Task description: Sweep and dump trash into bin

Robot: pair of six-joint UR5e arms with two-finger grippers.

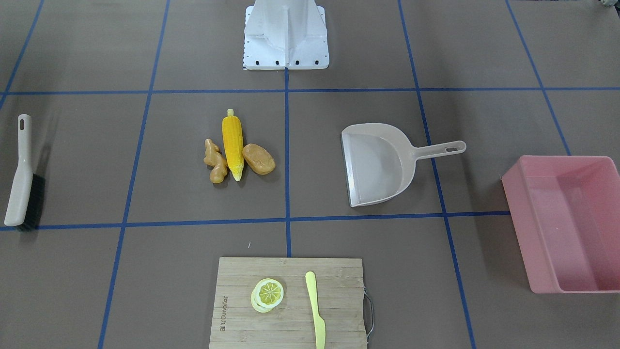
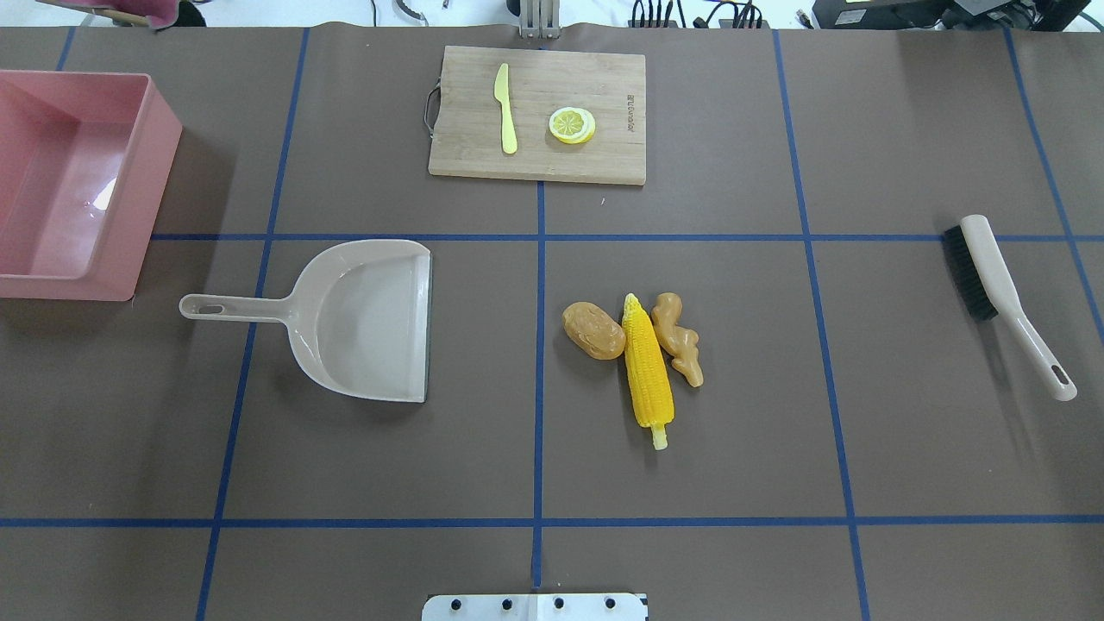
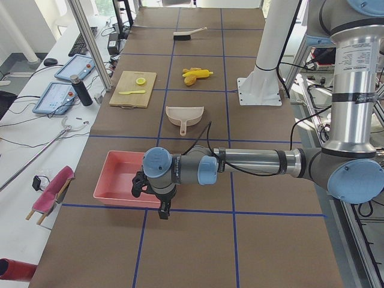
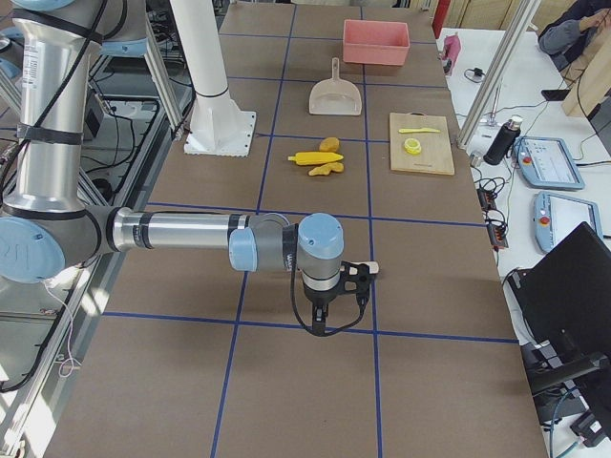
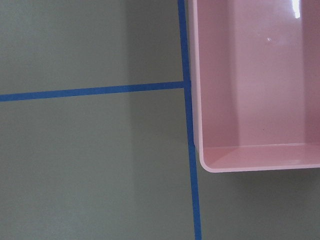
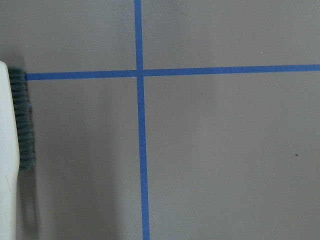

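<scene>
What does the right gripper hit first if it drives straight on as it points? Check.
Probably the bare table mat. The right gripper points straight down, and its wrist view shows only mat and blue tape below, the brush off at the edge. Exact spot unclear.

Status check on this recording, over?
Left claw by bin corner, right claw near brush; open or shut, cannot tell. Corn, ginger, potato bunched mid-table, unswept. Bin holds no trash. Dustpan, brush lie ungrasped.
</scene>
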